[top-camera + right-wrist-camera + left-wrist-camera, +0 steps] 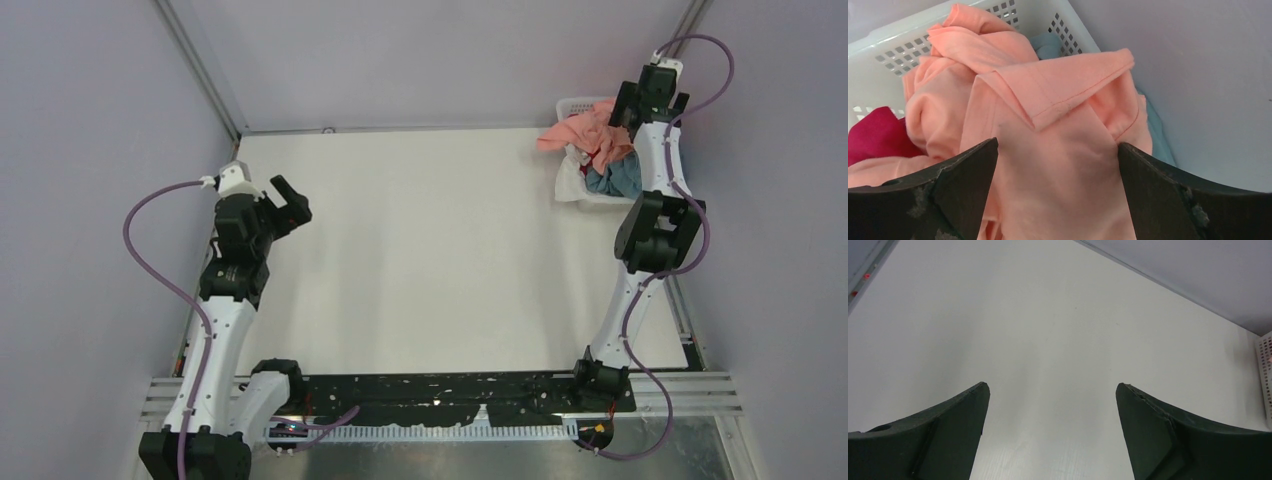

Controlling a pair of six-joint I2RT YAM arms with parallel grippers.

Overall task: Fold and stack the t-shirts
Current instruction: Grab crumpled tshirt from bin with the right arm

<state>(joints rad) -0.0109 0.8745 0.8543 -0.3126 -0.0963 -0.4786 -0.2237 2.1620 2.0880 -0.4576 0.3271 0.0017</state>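
Observation:
The t-shirts lie heaped in a white lattice basket [578,103] at the table's far right corner. The salmon-pink shirt [572,133] is on top and spills over the basket's left rim. A red shirt [610,153] and a dusty blue shirt [618,180] lie under it. A white cloth [567,182] hangs over the near-left rim. My right gripper [628,118] is open right over the heap. In the right wrist view the pink shirt [1048,100] fills the gap between its spread fingers [1058,145]. My left gripper [295,207] is open and empty above the bare table [1048,330].
The grey side and back walls stand close around the white table [430,250]. The basket's lattice wall [908,45] is just beyond the pink shirt, with the right wall directly beside it. The basket's edge [1265,370] shows at the far right of the left wrist view.

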